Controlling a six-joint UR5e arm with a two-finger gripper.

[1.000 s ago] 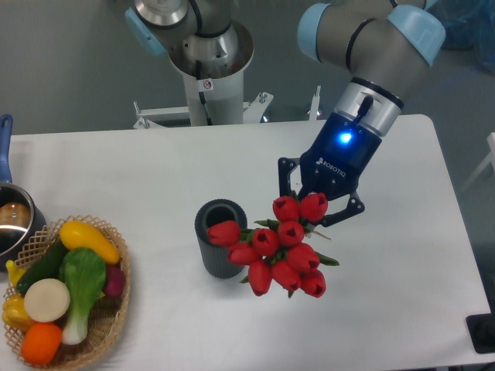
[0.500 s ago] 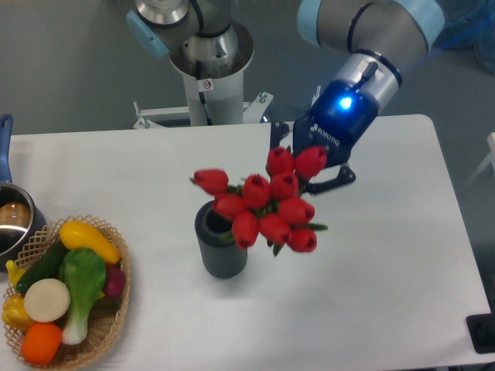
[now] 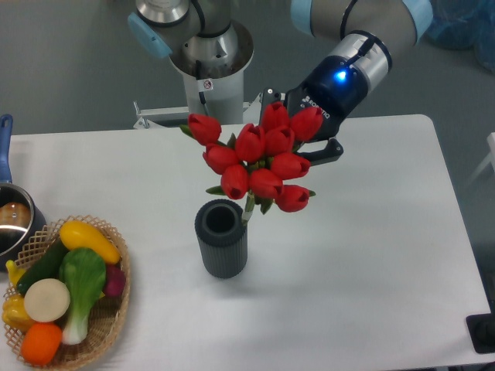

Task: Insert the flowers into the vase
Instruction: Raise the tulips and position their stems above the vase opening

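Now my gripper [image 3: 298,143], clamped on the flowers [image 3: 255,161], has lifted them above the vase [image 3: 221,237] below-left, stems nearing its mouth.

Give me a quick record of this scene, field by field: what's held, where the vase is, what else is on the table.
held item: flowers, red tulips, lifted above the table
gripper: gripper behind the buds, shut on the bunch
stems: a green stem end shows just above and right of the vase rim, not yet inside
vase: vase, dark grey, ribbed, upright, mouth open and empty
left side: wicker basket of toy vegetables; steel pot at the table's left edge
table: white table
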